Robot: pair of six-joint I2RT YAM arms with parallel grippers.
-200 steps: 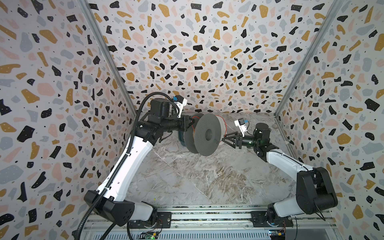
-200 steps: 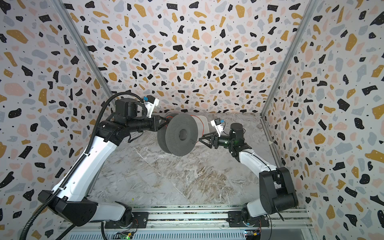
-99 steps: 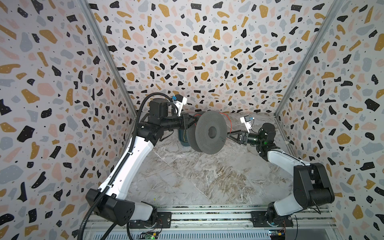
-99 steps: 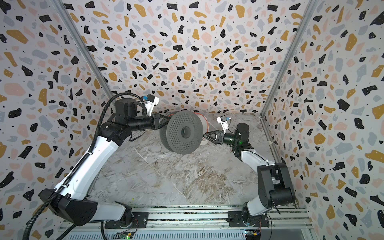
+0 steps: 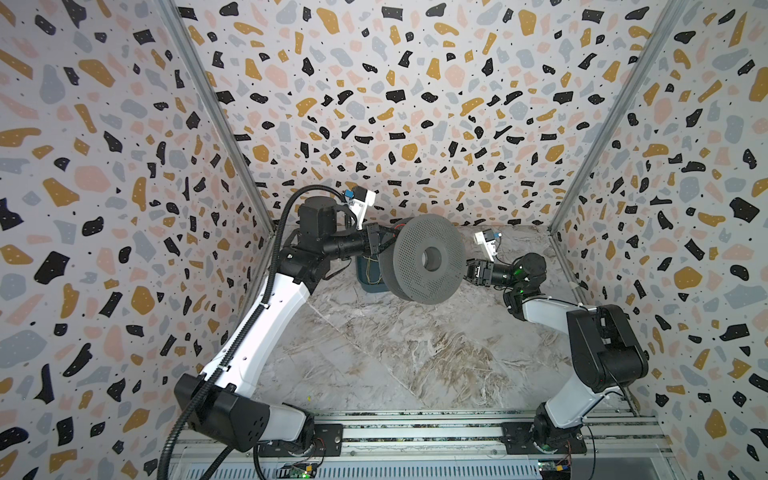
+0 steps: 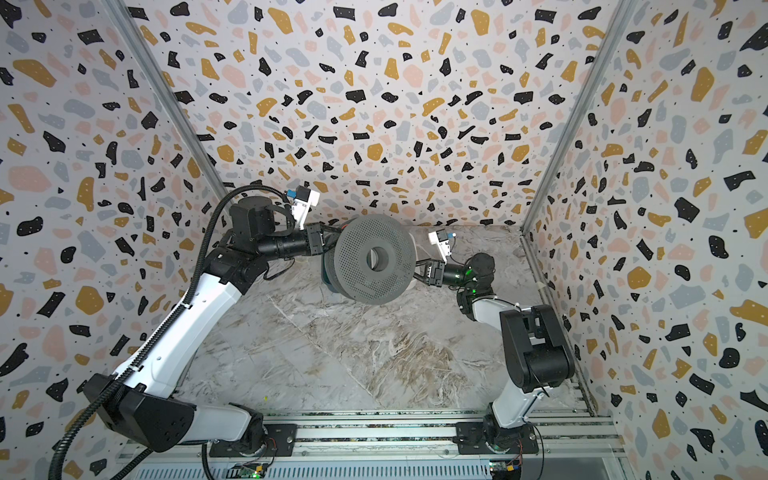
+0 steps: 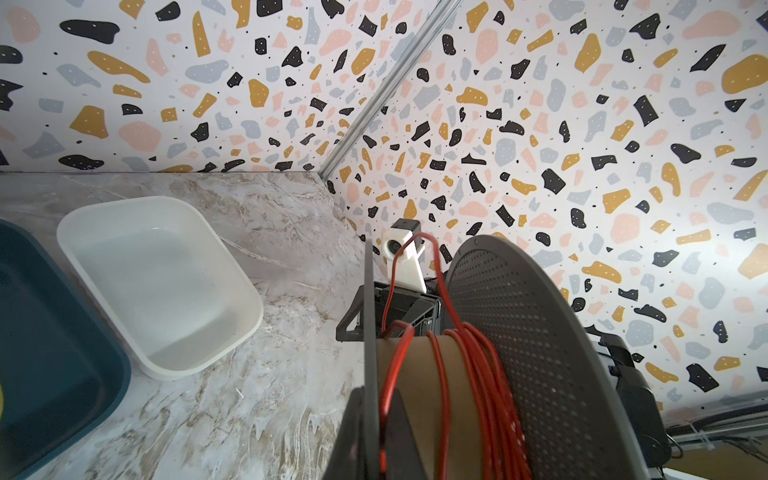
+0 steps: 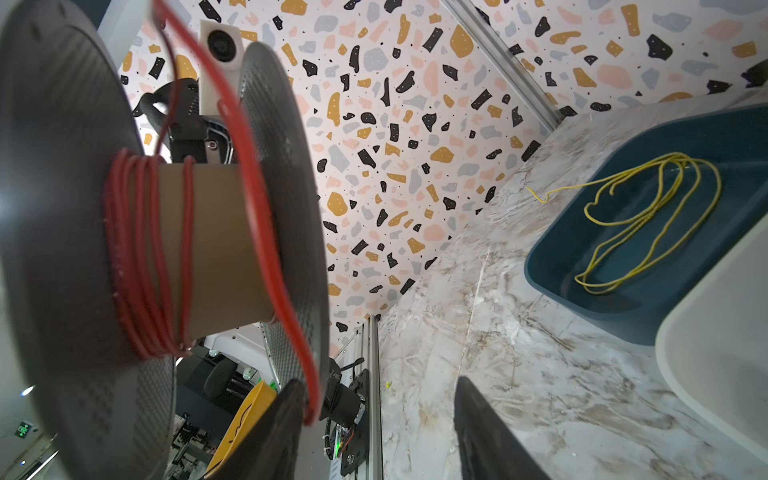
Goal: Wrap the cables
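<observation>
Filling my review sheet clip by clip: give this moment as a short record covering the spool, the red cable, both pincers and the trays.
grey spool: held up, perforated flanges, cardboard core
red cable: several turns on the core, one loose loop standing off it
left pincer: shut on the spool's flange
right pincer: open beside the spool; the loose loop passes one finger
blue tray: holds a yellow-green wire, one end over the rim
white tray: empty, next to the blue tray
</observation>
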